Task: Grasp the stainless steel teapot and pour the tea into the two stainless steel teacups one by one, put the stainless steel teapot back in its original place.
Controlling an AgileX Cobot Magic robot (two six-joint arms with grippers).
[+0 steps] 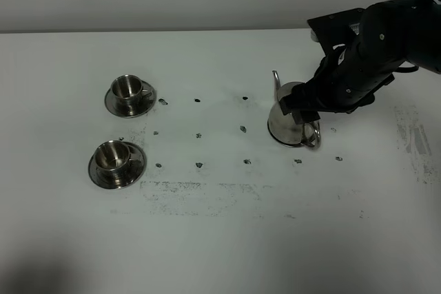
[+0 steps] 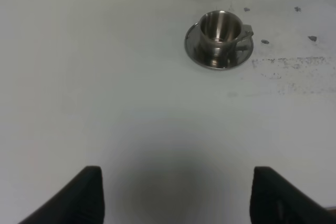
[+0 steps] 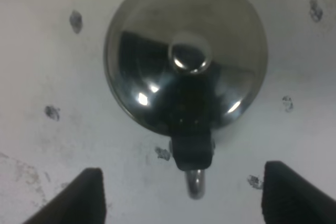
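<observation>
Steel teapot point(image 1: 286, 120) stands on the table point(image 1: 220, 239) toward 3 o'clock in my high view, loop handle point(image 1: 313, 135) at 5 o'clock; my right hand point(image 3: 184, 198) hovers above its lid point(image 3: 189, 53), fingers point(image 3: 89, 195) spread wide, gripping nothing; one teacup point(image 1: 129, 88) sits at 10 o'clock, another teacup point(image 1: 114, 157) at 8 o'clock; my left hand point(image 2: 176, 195) gapes empty above the table.

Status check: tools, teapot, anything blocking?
Left tool open, holding nothing. Right tool open above teapot, no grasp yet. Teapot upright. Nothing in the way; teacups off to the side.
</observation>
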